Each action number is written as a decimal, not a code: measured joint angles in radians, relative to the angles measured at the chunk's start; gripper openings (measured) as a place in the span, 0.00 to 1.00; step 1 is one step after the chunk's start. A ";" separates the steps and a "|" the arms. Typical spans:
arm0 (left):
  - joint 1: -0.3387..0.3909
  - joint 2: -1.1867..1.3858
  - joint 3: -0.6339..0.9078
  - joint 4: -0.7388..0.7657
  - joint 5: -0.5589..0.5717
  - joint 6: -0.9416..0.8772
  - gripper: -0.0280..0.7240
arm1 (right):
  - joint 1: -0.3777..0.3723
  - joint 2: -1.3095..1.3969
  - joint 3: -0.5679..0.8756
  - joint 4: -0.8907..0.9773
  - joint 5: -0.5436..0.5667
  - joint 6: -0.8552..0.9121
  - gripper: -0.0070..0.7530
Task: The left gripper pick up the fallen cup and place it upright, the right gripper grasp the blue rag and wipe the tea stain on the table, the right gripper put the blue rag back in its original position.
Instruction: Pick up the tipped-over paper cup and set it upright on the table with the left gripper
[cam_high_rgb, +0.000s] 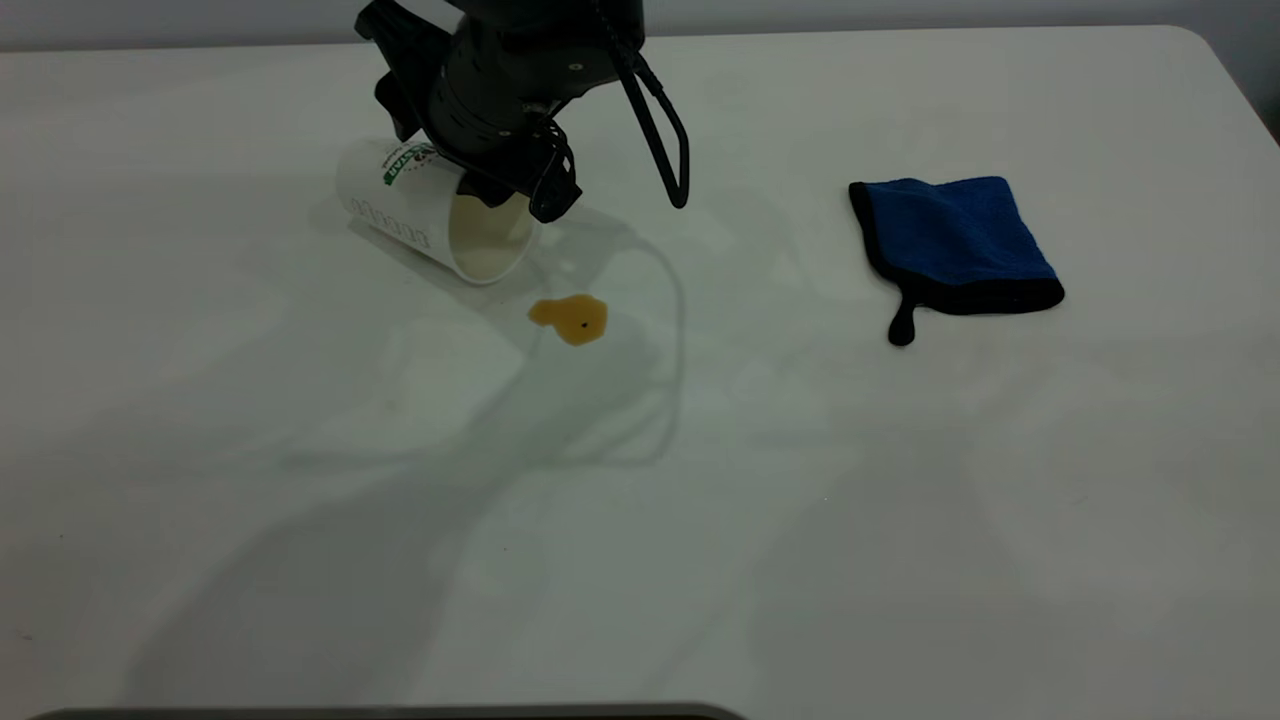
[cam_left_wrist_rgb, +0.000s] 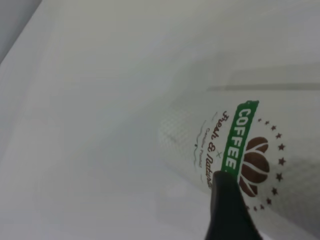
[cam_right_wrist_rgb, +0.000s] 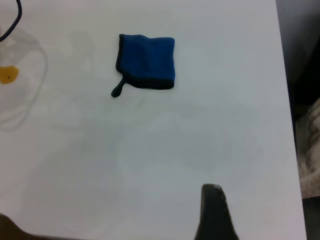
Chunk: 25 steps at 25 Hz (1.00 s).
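Black left gripper (cam_high_rgb: 505, 185) with a looped cable is sitting over the white tapered paper cup with green lettering (cam_high_rgb: 420, 215), which is lying on its side on the plain white table (cam_high_rgb: 700, 500), mouth facing 5 o'clock. One finger (cam_left_wrist_rgb: 227, 210) is touching the cup wall; finger spread: wide; whether moving: cannot tell. Small amber tea stain (cam_high_rgb: 570, 318) is lying at 5 o'clock of the cup. Deep-blue plush rag with black edging (cam_high_rgb: 950, 240) is lying well apart at 3 o'clock. Right gripper (cam_right_wrist_rgb: 215, 215): only a dark tip showing.

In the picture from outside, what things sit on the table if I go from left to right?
Fallen cup with the left gripper on it → tea stain → blue rag.
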 joint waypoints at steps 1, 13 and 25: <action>0.000 0.000 0.000 0.000 0.000 0.000 0.68 | 0.000 0.000 0.000 0.000 0.000 0.000 0.73; 0.000 0.014 0.000 0.047 0.121 0.003 0.11 | 0.000 0.000 0.000 0.000 0.000 0.000 0.73; 0.177 -0.176 0.000 -0.396 0.049 0.375 0.04 | 0.000 0.000 0.000 0.000 0.000 0.000 0.73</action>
